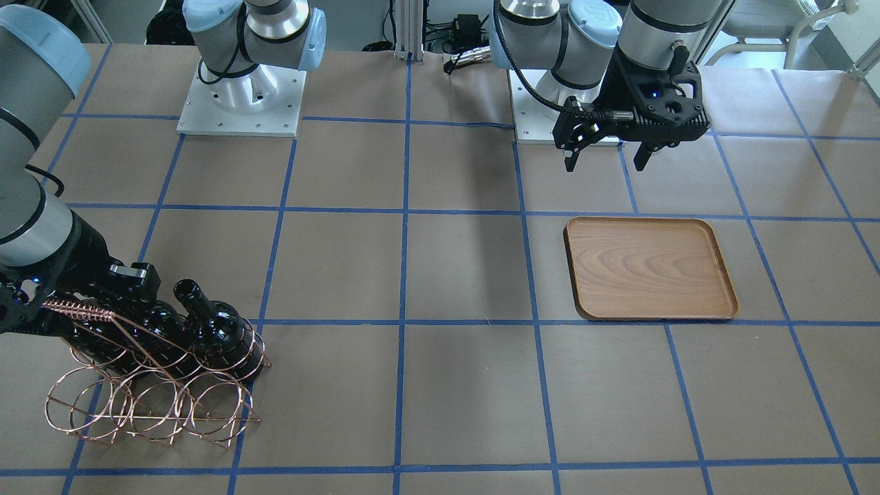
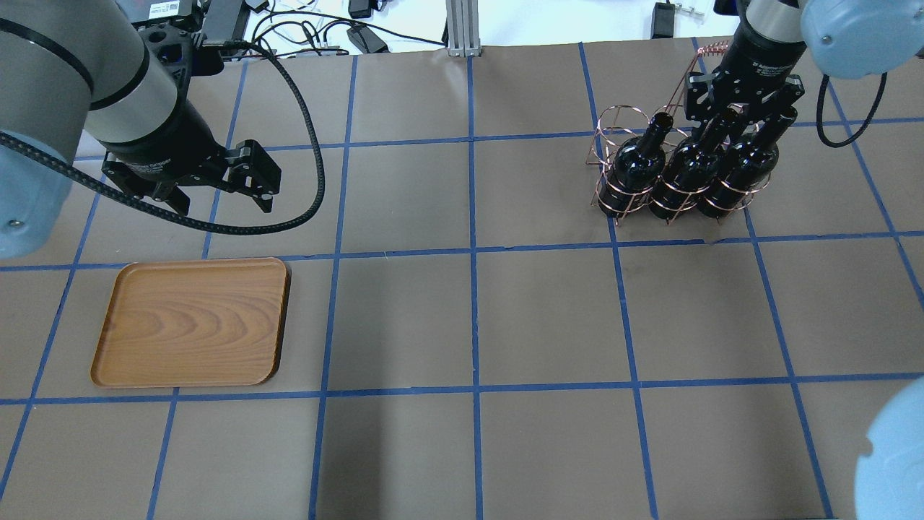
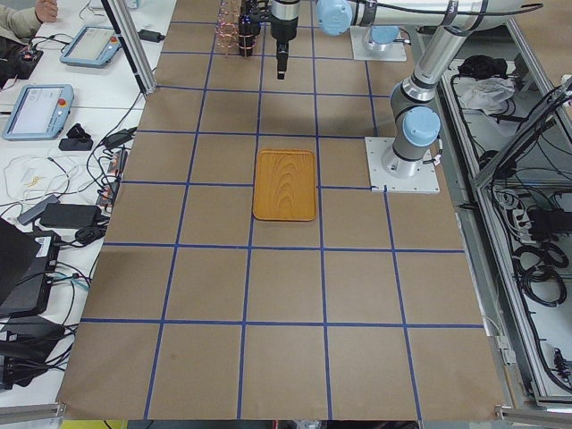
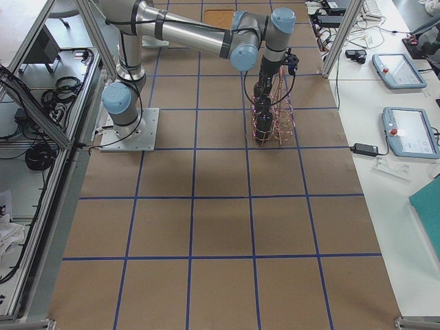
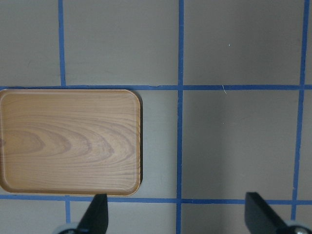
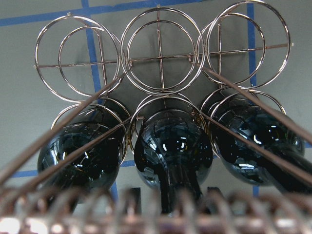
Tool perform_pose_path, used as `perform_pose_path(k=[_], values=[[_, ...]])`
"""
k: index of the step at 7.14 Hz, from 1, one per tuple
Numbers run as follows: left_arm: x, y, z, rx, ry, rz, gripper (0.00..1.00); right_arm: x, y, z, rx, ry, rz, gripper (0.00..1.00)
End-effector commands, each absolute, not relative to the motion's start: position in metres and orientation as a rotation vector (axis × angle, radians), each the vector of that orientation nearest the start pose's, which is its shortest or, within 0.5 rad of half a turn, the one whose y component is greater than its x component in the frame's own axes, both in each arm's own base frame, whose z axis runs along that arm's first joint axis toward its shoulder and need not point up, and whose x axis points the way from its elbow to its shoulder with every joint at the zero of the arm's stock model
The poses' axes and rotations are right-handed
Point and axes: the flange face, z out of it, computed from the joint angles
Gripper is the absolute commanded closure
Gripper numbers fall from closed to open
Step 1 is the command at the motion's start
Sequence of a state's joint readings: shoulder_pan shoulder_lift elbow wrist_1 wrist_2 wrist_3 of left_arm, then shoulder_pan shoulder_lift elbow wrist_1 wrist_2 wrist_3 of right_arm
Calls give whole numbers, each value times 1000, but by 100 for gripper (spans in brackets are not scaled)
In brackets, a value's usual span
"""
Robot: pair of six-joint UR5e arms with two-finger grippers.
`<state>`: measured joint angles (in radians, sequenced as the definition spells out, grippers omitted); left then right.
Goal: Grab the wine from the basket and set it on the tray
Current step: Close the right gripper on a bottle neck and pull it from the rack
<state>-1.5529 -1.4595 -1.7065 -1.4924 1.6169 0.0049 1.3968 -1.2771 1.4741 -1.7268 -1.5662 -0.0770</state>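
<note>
Three near-black wine bottles sit side by side in one row of rings of the copper wire basket [image 2: 613, 119], at the far right in the overhead view. The middle bottle [image 2: 686, 173] shows centred in the right wrist view [image 6: 173, 151]. My right gripper [image 2: 725, 123] is down at the bottle necks behind the coil handle. Its fingers [image 6: 134, 204] stand on either side of the middle neck with small gaps, and it is closing. The wooden tray [image 2: 191, 321] lies bare at the left. My left gripper [image 2: 220, 198] hangs open and empty above the table just beyond the tray [image 5: 68, 141].
The basket's other row of rings [image 6: 157, 58] holds nothing. The table is brown paper with a blue tape grid. Both arm bases [image 1: 240, 103] stand on the robot's side. Cables and operator tablets [image 4: 399, 69] lie off the table's ends.
</note>
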Motion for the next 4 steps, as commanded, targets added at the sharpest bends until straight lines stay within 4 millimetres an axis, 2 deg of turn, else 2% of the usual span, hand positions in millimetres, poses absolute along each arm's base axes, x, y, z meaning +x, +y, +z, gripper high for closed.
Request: perform_pose_path(k=[1,2,3,4], values=[[-120,-450,481,-21,3091,-65,0,28,-618,393,154,3129,49,83],[-120,-450,481,-21,3091,-63,0,28,-617,402,154,3131,23,94],[-121,-449,480,-22,3096,-45,0,33,-615,428,147,3134,-22,95],[-119,-450,483,0,3082,-57,0,44,-610,471,123,3138,-51,95]])
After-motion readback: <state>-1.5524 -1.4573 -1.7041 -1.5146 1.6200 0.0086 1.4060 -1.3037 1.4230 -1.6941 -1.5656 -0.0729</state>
